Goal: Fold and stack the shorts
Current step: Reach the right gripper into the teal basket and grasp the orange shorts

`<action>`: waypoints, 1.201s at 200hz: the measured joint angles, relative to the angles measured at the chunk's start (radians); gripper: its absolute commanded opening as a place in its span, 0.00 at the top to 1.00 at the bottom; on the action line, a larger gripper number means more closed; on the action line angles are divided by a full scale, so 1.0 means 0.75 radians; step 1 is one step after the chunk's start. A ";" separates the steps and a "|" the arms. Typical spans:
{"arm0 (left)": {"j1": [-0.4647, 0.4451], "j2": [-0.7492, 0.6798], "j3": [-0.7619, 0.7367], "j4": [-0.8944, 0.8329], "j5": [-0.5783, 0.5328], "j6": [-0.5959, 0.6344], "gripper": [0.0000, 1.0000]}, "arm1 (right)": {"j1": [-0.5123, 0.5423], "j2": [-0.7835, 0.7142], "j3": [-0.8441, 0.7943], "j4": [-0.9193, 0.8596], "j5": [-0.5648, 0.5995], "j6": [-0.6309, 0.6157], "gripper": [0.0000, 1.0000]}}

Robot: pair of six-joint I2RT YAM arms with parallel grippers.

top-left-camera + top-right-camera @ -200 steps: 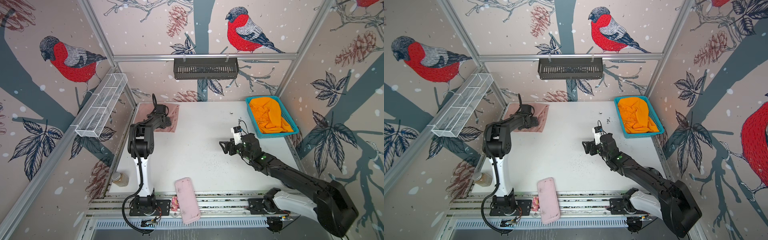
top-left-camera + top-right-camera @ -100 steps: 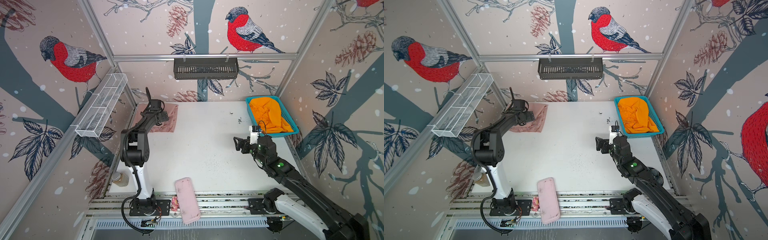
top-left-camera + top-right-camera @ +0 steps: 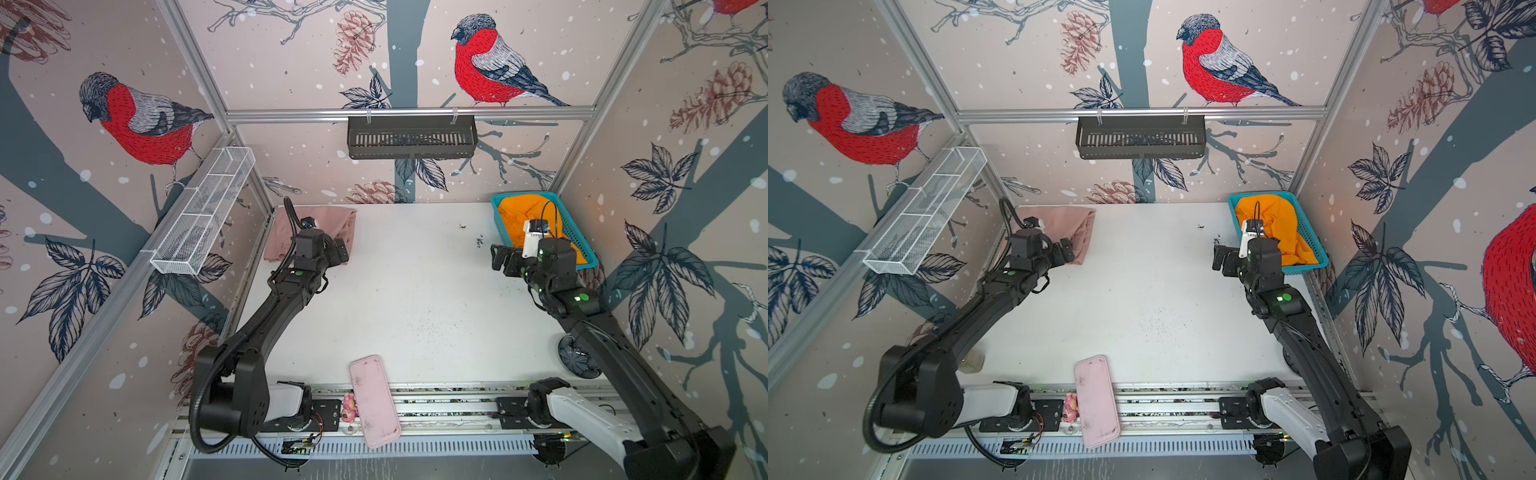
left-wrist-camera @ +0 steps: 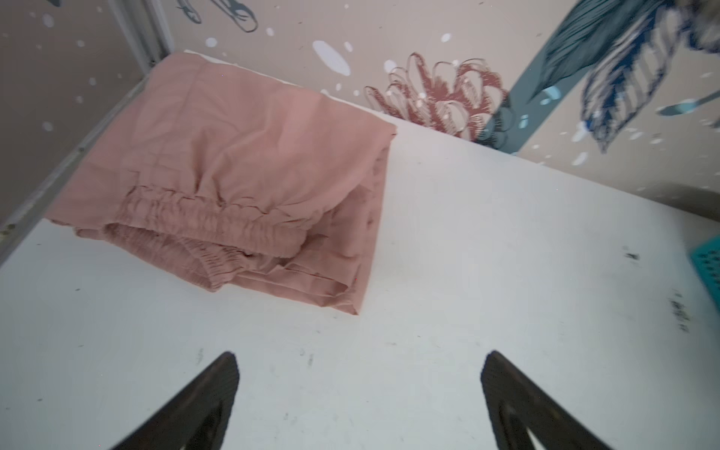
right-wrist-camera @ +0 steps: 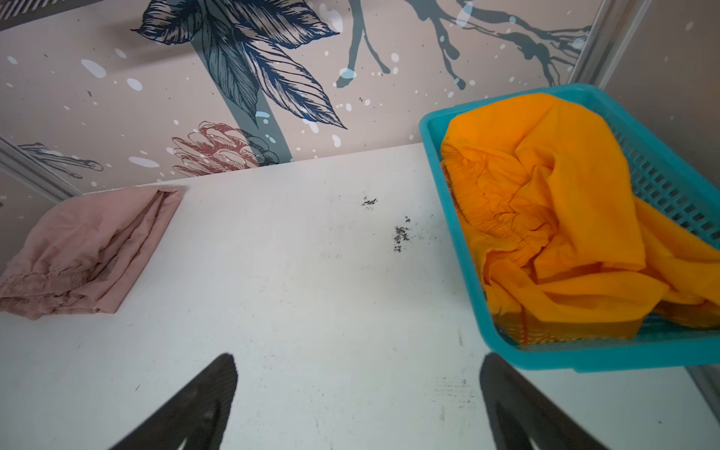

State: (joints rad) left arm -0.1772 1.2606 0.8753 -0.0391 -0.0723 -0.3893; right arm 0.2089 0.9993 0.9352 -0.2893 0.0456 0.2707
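**Both arms pulled back, both pincers spread and empty**

Since a second ago the right gripper has swung from mid-table to just beside the teal basket. Its jaws are wider now and hold nothing above the white table. The left gripper has backed off the pink shorts to their near edge, jaws wide apart as before, and its elbow has sunk toward the front rail. The pink shorts lie folded in the table's far left corner. The orange shorts lie crumpled in the basket at the far right.
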 measured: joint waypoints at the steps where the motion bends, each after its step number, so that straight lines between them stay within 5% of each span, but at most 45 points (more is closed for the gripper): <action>1: -0.001 -0.010 -0.004 0.004 0.005 0.001 0.03 | -0.006 0.004 0.006 -0.003 -0.003 -0.006 0.00; 39: -0.015 -0.171 -0.040 0.072 0.064 -0.005 0.03 | -0.221 0.099 0.128 -0.035 -0.061 -0.091 0.00; 113: -0.019 -0.173 -0.027 0.037 0.171 0.072 0.03 | -0.549 0.278 0.123 0.016 -0.120 -0.144 0.00; 192: -0.019 -0.321 -0.155 0.091 0.116 0.136 0.03 | -0.584 0.584 0.271 0.180 -0.095 -0.116 0.00; 240: -0.019 -0.328 -0.153 0.114 0.067 0.143 0.03 | -0.621 0.942 0.491 0.198 -0.092 -0.090 0.00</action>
State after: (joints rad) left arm -0.1913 1.0149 0.7609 0.0463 -0.0223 -0.2817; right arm -0.2565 1.7058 1.3037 -0.1410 -0.0235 0.2031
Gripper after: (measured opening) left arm 0.973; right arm 0.997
